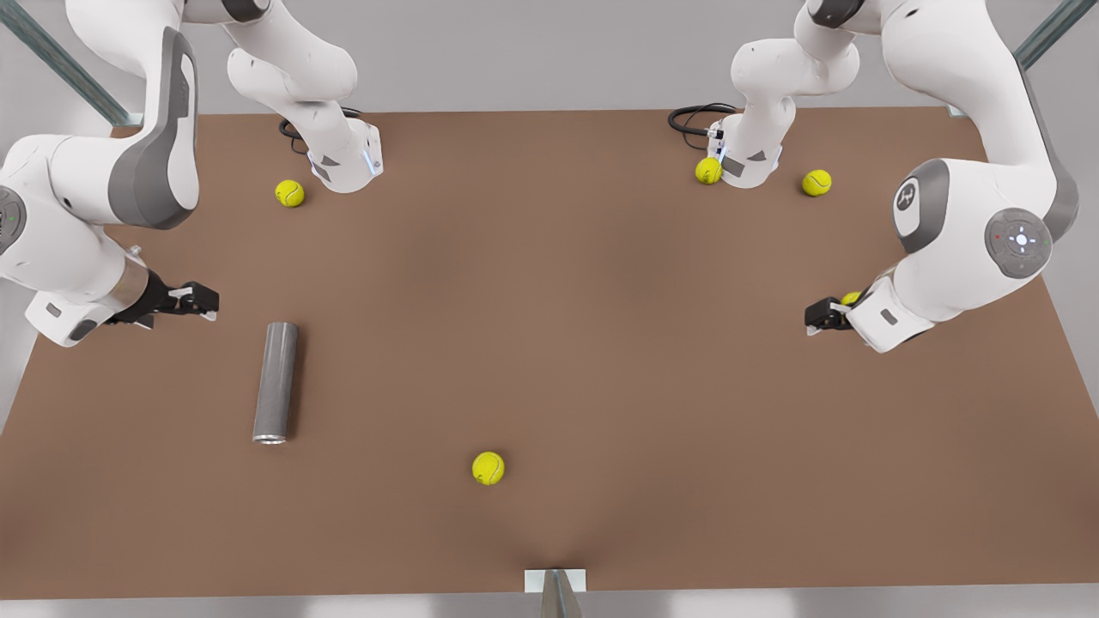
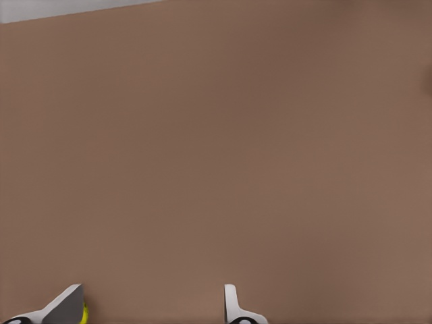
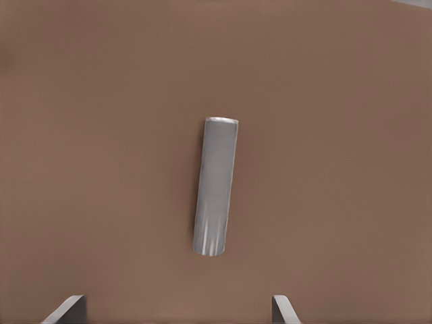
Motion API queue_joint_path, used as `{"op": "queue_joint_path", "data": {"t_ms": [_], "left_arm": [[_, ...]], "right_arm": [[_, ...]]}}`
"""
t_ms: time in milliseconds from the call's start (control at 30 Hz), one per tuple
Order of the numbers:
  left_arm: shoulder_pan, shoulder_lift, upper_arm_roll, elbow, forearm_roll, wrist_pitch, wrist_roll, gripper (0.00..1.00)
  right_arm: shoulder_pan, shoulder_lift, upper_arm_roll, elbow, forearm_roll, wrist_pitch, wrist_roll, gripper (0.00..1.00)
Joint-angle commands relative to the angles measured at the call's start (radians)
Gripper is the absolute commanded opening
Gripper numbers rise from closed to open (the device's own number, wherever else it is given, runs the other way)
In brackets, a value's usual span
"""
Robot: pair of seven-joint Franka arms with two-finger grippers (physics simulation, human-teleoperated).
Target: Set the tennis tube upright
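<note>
From over the right gripper (image 3: 179, 310), whose two grey fingertips (image 3: 67, 309) stood wide apart with nothing between them, the tennis tube (image 3: 217, 186) lay flat on the brown table (image 3: 351, 135), a slim grey cylinder out beyond the fingers and clear of both.

The front view looks steeply down over the whole tabletop (image 1: 601, 343). Both wrist views face down at it from close above. The right wrist view shares the tennis tube (image 3: 216, 187) near the front view's left edge.
</note>
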Motion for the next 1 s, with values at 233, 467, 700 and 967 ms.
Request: {"op": "queue_joint_path", "data": {"t_ms": [233,467,700,967], "left_arm": [[-0.012,0.031,-0.005,-0.002,-0.046,-0.003,-0.015,1.0],[0.023,0.122,-0.002,0.017,-0.213,0.0,-0.021,1.0],[0.026,0.122,-0.002,0.02,-0.199,0.058,-0.02,1.0],[0.021,0.122,-0.002,0.023,-0.199,0.058,-0.02,1.0]], "right_arm": [[0.0,0.055,0.049,-0.017,0.002,-0.006,0.014,1.0],[-0.049,0.187,0.051,-0.196,0.002,0.298,-0.003,1.0],[-0.08,0.238,0.051,-0.317,0.051,0.515,-0.04,1.0],[-0.354,0.226,0.254,-0.592,0.028,0.807,-0.064,1.0]]}}
